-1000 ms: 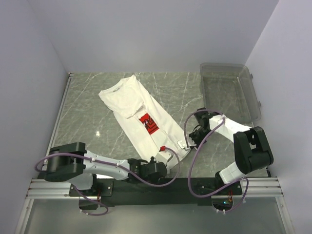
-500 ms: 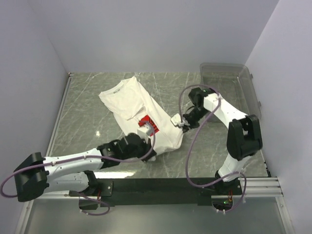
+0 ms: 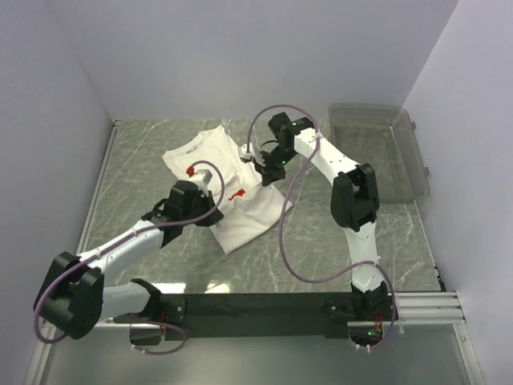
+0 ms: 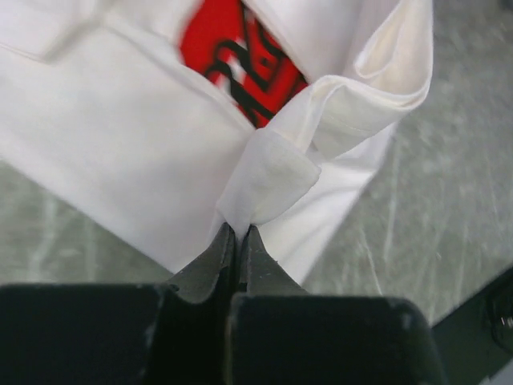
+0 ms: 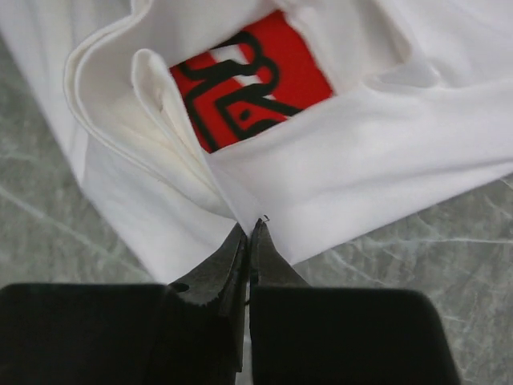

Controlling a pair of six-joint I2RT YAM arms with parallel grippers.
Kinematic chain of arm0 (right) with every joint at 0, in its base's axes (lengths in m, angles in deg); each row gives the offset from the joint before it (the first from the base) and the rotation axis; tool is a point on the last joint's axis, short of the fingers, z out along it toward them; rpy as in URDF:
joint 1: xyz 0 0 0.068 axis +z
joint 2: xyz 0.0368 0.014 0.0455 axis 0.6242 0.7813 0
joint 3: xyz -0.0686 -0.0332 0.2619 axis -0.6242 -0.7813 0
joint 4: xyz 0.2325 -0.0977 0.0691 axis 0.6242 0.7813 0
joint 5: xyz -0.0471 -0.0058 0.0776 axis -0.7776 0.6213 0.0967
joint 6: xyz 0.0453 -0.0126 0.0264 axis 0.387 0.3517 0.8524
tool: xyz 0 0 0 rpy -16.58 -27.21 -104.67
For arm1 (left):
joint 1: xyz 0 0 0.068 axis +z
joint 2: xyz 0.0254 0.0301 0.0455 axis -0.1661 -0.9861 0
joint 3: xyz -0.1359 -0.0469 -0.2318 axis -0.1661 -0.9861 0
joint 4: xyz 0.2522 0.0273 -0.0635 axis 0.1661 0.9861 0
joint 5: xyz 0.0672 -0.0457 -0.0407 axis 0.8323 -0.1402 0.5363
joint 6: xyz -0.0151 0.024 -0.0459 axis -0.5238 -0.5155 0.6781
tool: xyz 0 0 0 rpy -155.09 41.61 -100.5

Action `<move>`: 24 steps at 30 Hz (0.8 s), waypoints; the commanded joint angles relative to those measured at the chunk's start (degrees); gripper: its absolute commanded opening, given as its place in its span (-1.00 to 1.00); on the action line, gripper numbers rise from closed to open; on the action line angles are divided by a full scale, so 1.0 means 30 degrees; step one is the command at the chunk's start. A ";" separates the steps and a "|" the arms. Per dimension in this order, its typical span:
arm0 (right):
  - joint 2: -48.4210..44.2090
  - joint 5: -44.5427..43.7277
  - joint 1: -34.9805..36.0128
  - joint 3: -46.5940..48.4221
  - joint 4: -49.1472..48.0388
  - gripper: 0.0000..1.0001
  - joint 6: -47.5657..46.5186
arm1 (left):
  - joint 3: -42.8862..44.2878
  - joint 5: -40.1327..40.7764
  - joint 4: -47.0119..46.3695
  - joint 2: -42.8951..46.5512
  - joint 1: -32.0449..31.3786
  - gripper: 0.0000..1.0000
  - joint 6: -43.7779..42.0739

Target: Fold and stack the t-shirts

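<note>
T-shirt (image 3: 240, 210) pinched at two edge pts, mid-fold
L end effector (image 4: 238, 233) is pressed together on a bunched edge of cloth, R end effector (image 5: 249, 228) likewise on the opp. edge. The lower half is held doubled beside the red print (image 5: 248, 72), prob. so it can be laid toward the collar. Shirt is spread centre-left on the bench (image 3: 337, 241), fabric directly ahead of each tip; hem vs side seam can't be told
</note>
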 commanded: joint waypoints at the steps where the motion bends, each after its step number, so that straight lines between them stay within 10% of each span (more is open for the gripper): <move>1: 0.1427 -0.0921 0.0080 0.2447 -0.2078 -1.00 0.4660 | 0.1452 -0.0874 -0.0268 -0.1230 0.1989 -0.99 -0.1297; 24: 0.4419 -0.3793 0.0549 0.4971 -0.7912 -1.00 1.1225 | 0.5350 -0.1637 0.0171 -0.6244 0.5889 -0.99 -0.2939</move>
